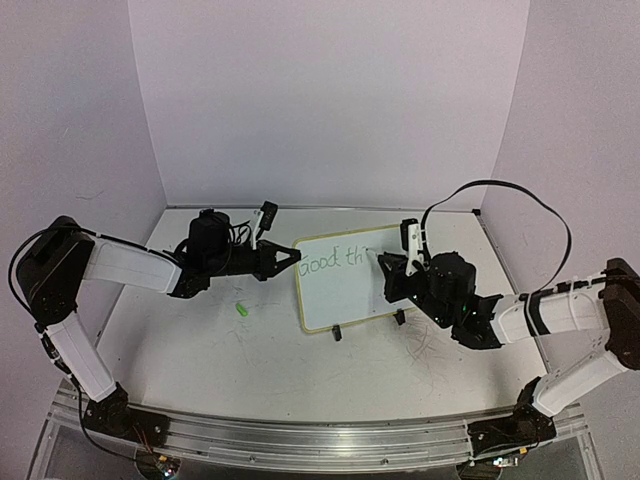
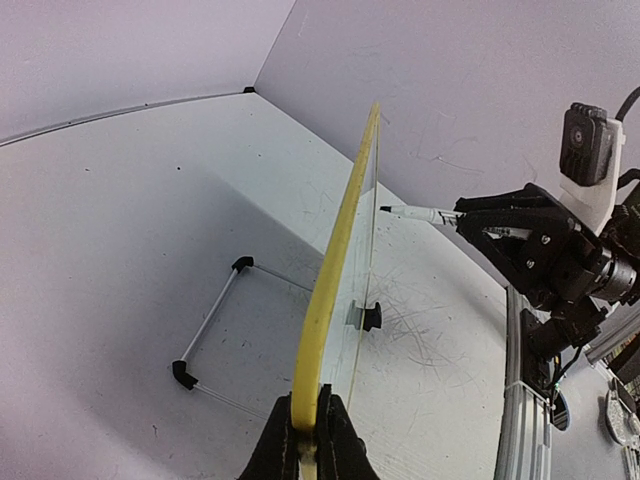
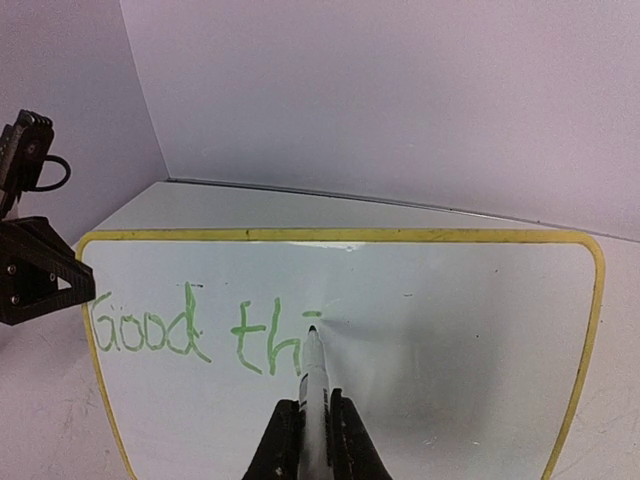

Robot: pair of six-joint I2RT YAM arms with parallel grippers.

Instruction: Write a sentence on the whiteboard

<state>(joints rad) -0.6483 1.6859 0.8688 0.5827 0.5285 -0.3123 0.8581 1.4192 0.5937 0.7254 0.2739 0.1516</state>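
- Partial sentence [image 3: 195, 335] only: reads "Good thi" in green, one line, upper left of the whiteboard [image 3: 450, 330].
- Roughly halfway at best, by judgement: rest of that word and anything after it not yet written; right half and lower area of the board bare.
- Whiteboard propped on its black clip feet [image 1: 337, 333] mid-worktop [image 1: 250, 370], tilted back, face toward the right arm.
- Marker [image 3: 312, 375] tip at the board surface, right by the "i".
- Right end effector [image 3: 313, 430] clamped on the marker barrel; arm reaching in low from the right, wrist aimed square at the board face.
- Left end effector [image 2: 310, 425] pinched together on the yellow rim [image 2: 335, 260] at the board's left edge, steadying it; arm stretched across from the left, forearm about level.
- Small green piece [image 1: 242, 310], likely the marker cap, loose on the worktop left of the board, apart from both arms.
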